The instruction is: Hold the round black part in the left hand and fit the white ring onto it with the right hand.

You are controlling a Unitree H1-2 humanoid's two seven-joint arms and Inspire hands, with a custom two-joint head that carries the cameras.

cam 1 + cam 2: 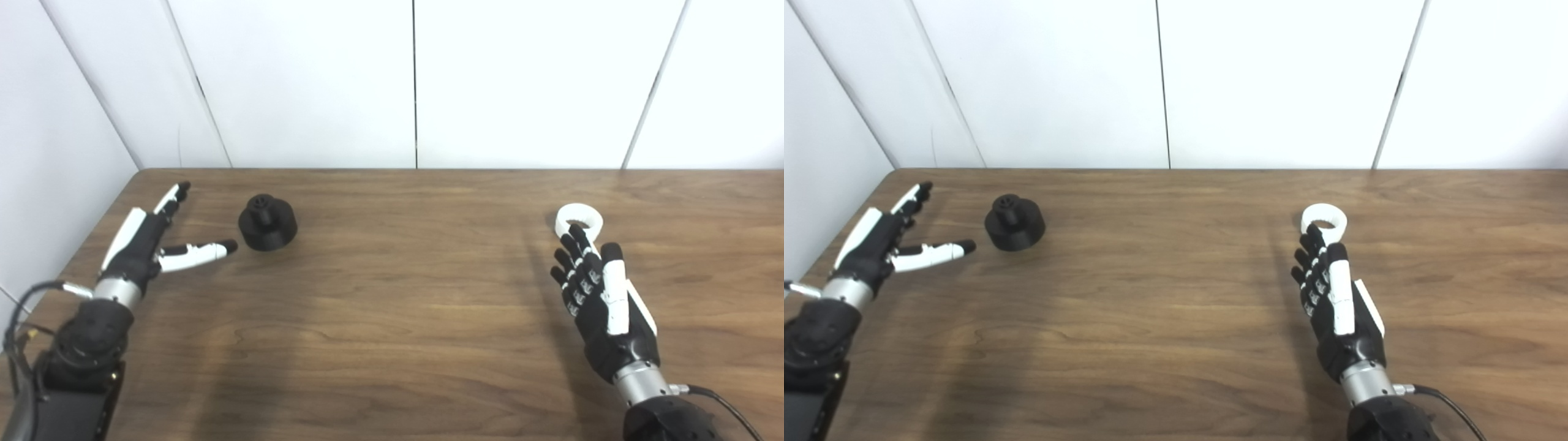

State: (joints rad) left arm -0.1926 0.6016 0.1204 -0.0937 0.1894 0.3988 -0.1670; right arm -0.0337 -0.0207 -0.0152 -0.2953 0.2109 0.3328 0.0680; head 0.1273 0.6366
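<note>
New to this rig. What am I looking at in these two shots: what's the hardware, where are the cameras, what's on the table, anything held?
It is a humanoid robot with two arms, each ending in a black-and-white hand with fingers. Both pictures come from cameras side by side on its head, looking down at the brown wooden table, so they show one scene from slightly different spots. The left hand is open, fingers spread, beside the round black plastic part but not touching it. The right hand is open too, its fingertips overlapping the near edge of the white plastic ring; actual contact cannot be told. Both pieces lie on the table; nothing is held.
</note>
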